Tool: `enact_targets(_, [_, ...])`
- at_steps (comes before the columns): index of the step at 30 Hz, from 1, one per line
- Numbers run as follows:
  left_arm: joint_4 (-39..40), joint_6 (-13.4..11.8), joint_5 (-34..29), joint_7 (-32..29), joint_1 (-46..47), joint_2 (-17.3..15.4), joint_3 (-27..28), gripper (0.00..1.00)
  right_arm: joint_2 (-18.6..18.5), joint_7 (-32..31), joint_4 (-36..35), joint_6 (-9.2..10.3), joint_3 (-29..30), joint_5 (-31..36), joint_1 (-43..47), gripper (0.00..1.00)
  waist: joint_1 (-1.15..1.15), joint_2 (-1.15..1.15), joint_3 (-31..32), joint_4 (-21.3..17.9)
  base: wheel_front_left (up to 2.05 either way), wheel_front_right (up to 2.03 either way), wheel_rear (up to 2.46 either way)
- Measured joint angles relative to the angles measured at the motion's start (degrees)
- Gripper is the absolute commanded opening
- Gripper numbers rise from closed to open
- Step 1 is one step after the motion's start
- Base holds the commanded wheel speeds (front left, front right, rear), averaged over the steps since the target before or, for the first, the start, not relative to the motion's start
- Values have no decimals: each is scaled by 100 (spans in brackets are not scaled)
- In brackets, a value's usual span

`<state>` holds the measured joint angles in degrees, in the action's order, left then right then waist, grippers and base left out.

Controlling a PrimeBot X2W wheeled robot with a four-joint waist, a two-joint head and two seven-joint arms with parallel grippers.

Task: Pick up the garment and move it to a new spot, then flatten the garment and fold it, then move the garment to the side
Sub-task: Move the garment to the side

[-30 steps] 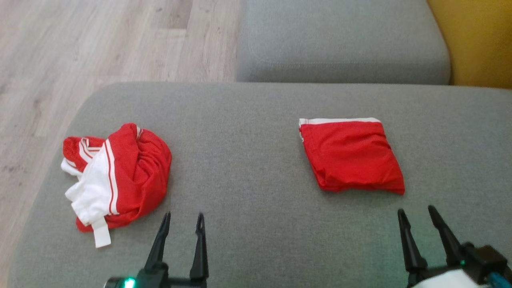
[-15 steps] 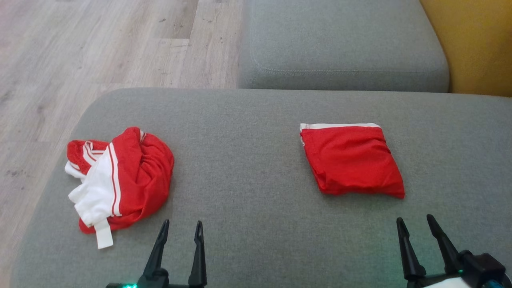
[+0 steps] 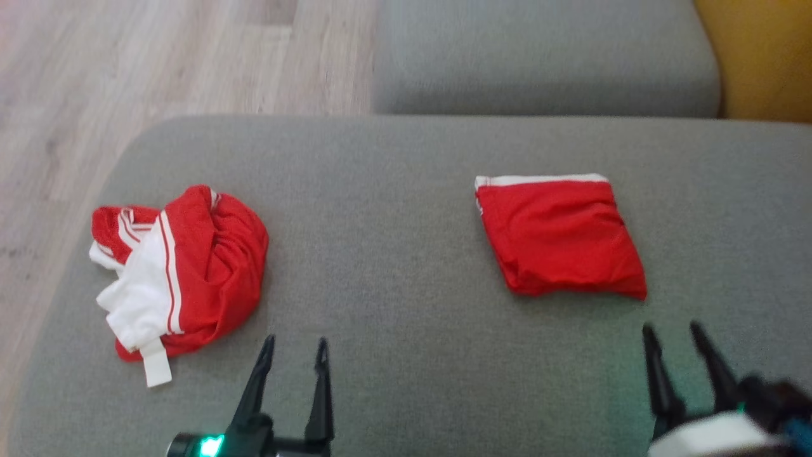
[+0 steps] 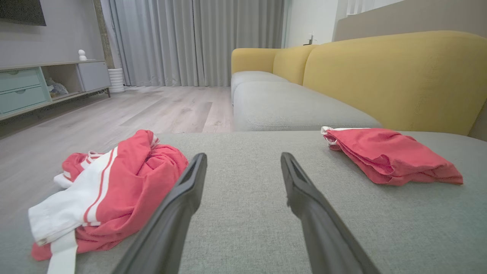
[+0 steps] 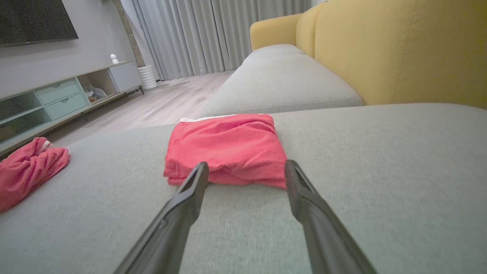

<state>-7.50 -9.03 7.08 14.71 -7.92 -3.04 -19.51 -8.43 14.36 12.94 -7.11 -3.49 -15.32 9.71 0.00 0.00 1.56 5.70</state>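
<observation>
A crumpled red and white garment (image 3: 181, 273) lies in a heap on the left part of the grey sofa seat (image 3: 393, 266); the left wrist view has it (image 4: 114, 186) low on the left. A folded red garment (image 3: 558, 235) rests flat on the right part, just ahead of my right gripper (image 5: 245, 167) in its wrist view. My left gripper (image 3: 295, 349) stands open at the seat's near edge, right of the heap and apart from it. My right gripper (image 3: 672, 333) stands open just short of the folded piece (image 5: 228, 148), holding nothing.
A second grey seat cushion (image 3: 545, 57) lies beyond, with a yellow backrest (image 3: 767, 57) to the right. Wooden floor (image 3: 127, 76) runs past the seat's left edge. A low TV cabinet (image 4: 42, 83) and curtains (image 4: 190, 38) stand far off.
The whole head picture has shifted a little, so the camera moved. Both garments lie as before and both grippers stay open in nearly the same places.
</observation>
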Motion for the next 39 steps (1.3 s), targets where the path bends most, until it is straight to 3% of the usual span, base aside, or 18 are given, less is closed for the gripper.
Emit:
enact_targets(3, [7, 3, -1, 0, 192, 0, -119, 100, -225, 0, 193, 0, -16, -210, -569, 100, 0, 0, -215, 14, 0, 0, 0])
enact_targets(9, [58, 47, -16, 1, 921, 7, -393, 100, -1063, -20, 945, 0, -394, -771, -2129, 100, 3, 0, -892, 95, 0, 0, 0])
enact_targets(15, [43, 46, 316, 0, 1391, 9, -659, 100, -1738, -957, 1657, 0, -1165, -1968, -3135, 100, 3, 0, -1475, 238, 0, 0, 0])
enact_targets(22, [30, -18, 691, 0, 1591, 10, -809, 100, -2173, -1636, 2100, 0, -2003, -2936, -3557, 100, 0, 0, -1784, 386, 0, 0, 0])
enact_targets(23, [36, -43, 721, 0, 1605, 10, -806, 100, -2175, -1710, 2123, 0, -2138, -3065, -3598, 95, 0, 0, -1804, 379, 0, 0, 0])
enact_targets(24, [43, -57, 748, 0, 1613, 10, -805, 100, -2180, -1756, 2129, 0, -2262, -3195, -3641, 47, 1, 0, -1820, 366, 0, 0, 0])
enact_targets(25, [51, -59, 776, 0, 1619, 10, -801, 100, -2191, -1775, 2116, 0, -2383, -3322, -3691, 7, 0, 0, -1836, 350, 0, 0, 0])
enact_targets(26, [56, -62, 772, 1, 1625, 10, -798, 100, -2228, -1774, 2111, 0, -2488, -3430, -3756, 0, -1, 0, -1857, 331, 0, 0, 0])
enact_targets(33, [153, -104, 692, 1, 1873, 11, -751, 100, -2743, -1516, 2205, 0, -2931, -3563, -4197, 0, 0, 0, -2094, 119, 0, 0, 0])
enact_targets(39, [241, -71, 587, 1, 2130, 12, -723, 100, -3633, -1352, 2324, 0, -2927, -3559, -4383, 0, 0, 0, -2445, -189, 0, 0, 0])
